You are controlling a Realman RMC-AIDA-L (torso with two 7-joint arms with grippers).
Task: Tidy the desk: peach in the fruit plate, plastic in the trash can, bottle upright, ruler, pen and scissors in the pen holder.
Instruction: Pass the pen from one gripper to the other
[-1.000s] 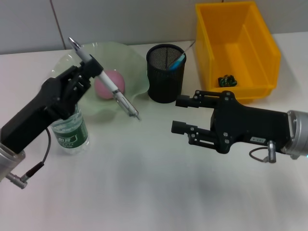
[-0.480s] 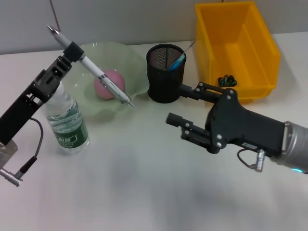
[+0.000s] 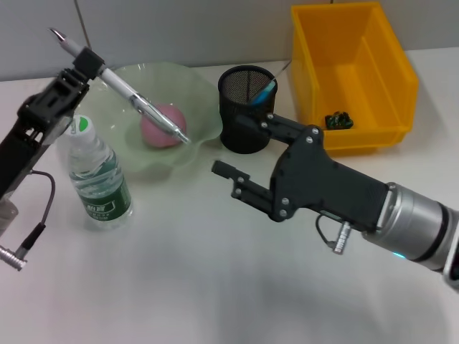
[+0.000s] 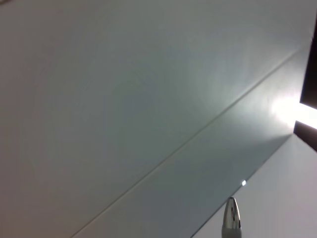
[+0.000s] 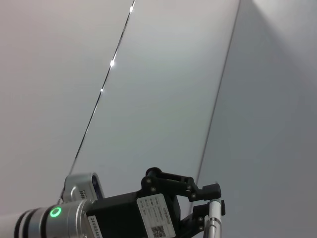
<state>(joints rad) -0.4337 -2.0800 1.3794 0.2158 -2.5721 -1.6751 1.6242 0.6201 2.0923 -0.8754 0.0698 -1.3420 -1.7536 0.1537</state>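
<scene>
Left gripper has lifted higher, jaws clamped on pen above fruit plate; right gripper moved left beside pen holder, jaws apart.

We see the left gripper clamped on the pen, holding it slanted above the fruit plate and peach. The right gripper, jaws apart, hovers beside the pen holder.

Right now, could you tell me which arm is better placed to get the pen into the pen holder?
The left, I'd say: the left gripper is already shut on the pen, held above the fruit plate. The right gripper is open and empty, though nearer the pen holder.
</scene>
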